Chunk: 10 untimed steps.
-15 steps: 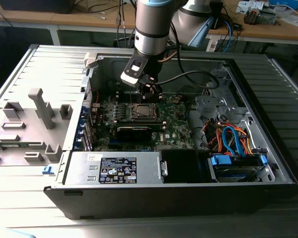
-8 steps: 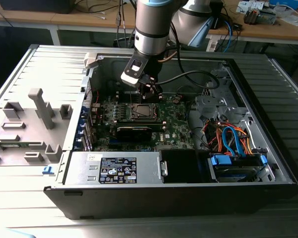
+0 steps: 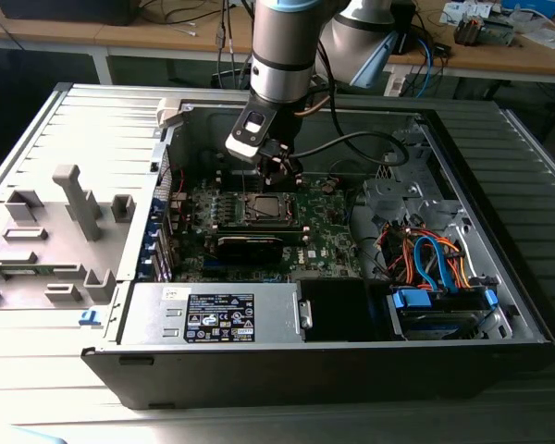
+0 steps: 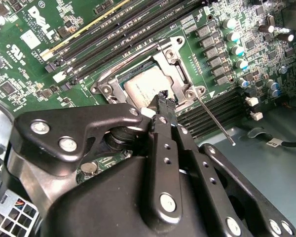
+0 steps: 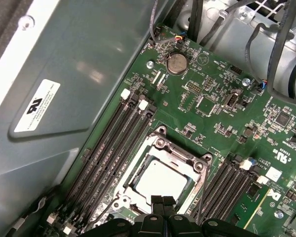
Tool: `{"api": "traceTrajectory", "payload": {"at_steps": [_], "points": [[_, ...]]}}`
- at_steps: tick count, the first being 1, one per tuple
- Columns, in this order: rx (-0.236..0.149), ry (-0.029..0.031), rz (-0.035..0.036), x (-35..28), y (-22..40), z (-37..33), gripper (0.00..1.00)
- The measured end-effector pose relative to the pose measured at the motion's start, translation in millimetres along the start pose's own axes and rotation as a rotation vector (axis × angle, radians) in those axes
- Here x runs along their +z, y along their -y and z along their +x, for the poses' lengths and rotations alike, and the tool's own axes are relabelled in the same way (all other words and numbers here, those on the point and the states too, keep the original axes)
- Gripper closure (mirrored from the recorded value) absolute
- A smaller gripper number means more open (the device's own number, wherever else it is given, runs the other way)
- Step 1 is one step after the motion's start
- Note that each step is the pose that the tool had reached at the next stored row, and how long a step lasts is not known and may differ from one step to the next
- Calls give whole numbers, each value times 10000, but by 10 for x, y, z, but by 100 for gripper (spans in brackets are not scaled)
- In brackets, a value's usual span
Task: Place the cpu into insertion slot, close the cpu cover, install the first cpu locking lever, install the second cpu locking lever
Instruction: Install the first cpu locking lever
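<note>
- Gripper (image 5: 163, 201): fingers pressed tog., nothing betw., tips over far edge of insertion slot (image 3: 262, 208).
- cpu (image 5: 160, 180) in slot, cpu cover (image 5: 180, 153) down around it.
- Lever rod (image 4: 214, 118) juts out beside socket.

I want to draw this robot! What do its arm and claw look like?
The arm is a silver-grey tube with a light blue ring and a black band. The gripper is black, made of flat bars with shiny screws. A black cable curls off the wrist.
</note>
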<state>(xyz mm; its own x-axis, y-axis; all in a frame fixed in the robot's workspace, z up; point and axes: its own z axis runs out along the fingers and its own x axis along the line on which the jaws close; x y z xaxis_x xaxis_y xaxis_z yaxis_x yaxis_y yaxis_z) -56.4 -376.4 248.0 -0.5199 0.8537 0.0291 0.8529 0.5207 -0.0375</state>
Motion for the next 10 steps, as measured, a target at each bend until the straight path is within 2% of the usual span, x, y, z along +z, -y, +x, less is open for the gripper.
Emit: {"api": "traceTrajectory", "payload": {"at_steps": [10], "points": [[-121,5,4,0,0,0,89]]}}
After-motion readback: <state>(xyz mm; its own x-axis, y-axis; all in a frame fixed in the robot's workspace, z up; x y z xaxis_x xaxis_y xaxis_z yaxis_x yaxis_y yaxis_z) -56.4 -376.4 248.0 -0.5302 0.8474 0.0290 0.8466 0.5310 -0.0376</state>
